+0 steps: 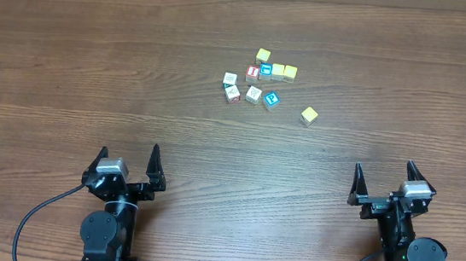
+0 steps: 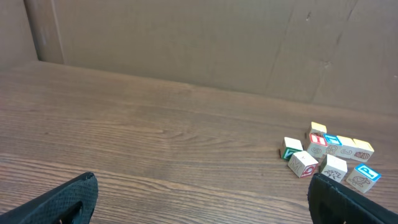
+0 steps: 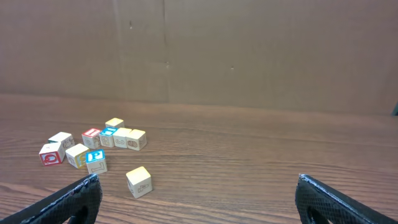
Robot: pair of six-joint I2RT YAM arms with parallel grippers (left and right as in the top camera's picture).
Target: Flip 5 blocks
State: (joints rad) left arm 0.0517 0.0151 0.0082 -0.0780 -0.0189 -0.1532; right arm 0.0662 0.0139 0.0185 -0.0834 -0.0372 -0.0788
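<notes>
Brown wood-grain laminate covers the surface (image 1: 135,78), the grain running side to side. Along its far edge stands a plain cardboard wall (image 2: 186,43), tan, with a few upright creases and seams; both wrist views see nothing of the room beyond it.

The blocks (image 1: 259,80) lie in a loose group on the far half of the surface, a little right of centre. Take the blue "P" block (image 1: 271,100) as the mark. A pale block sits just beside it on the left, and a red-bordered one lies farther left. Behind it runs a short row: the red "I" cube (image 1: 253,72), a blue-faced cube and two yellowish ones, touching or nearly so. One yellow cube sits farther back again. A lone yellow block (image 1: 308,115) lies to its right and slightly nearer the arms, apart from the rest.

The left tool (image 1: 130,151) waits well short of the "P" block and off to its left; the right tool (image 1: 384,167) is well short and to its right. Both are released, fingers spread wide, grasping nothing. A black cable (image 1: 36,214) loops beside the left arm's base.
</notes>
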